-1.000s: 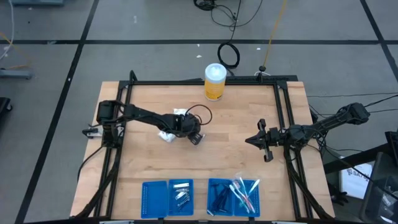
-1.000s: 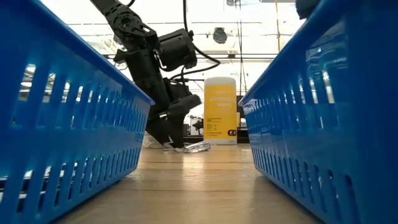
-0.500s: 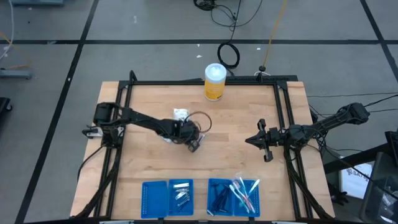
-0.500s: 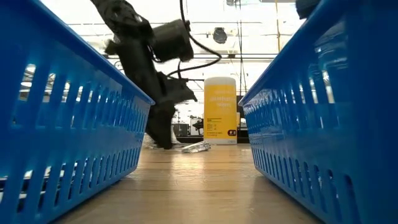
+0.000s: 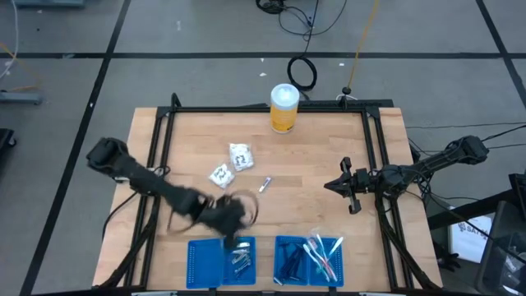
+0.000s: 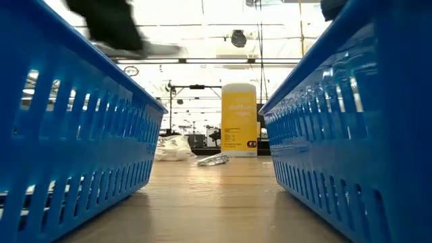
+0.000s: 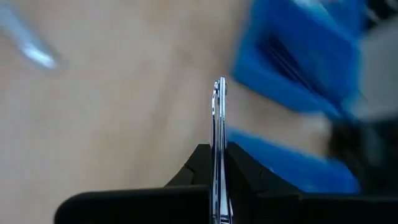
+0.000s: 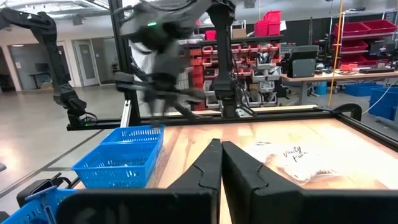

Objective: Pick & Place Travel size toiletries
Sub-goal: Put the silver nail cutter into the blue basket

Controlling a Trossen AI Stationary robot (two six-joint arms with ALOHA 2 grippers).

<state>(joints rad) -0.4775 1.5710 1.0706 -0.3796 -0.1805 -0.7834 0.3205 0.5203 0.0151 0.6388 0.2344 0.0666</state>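
The left gripper (image 5: 233, 236), fingers clamped on a thin silver nail clipper held edge-on with its long axis pointing straight out past the fingertips, hangs at the far rim of the blue tray (image 5: 239, 256) at six o'clock; the drop lies just beyond. The right gripper (image 5: 337, 186), fingers pressed together and empty, waits at three o'clock

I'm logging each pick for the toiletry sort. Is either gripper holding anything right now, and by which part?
The left gripper pinches a thin silver nail clipper by its lower end, over the blue trays. The right gripper holds nothing.
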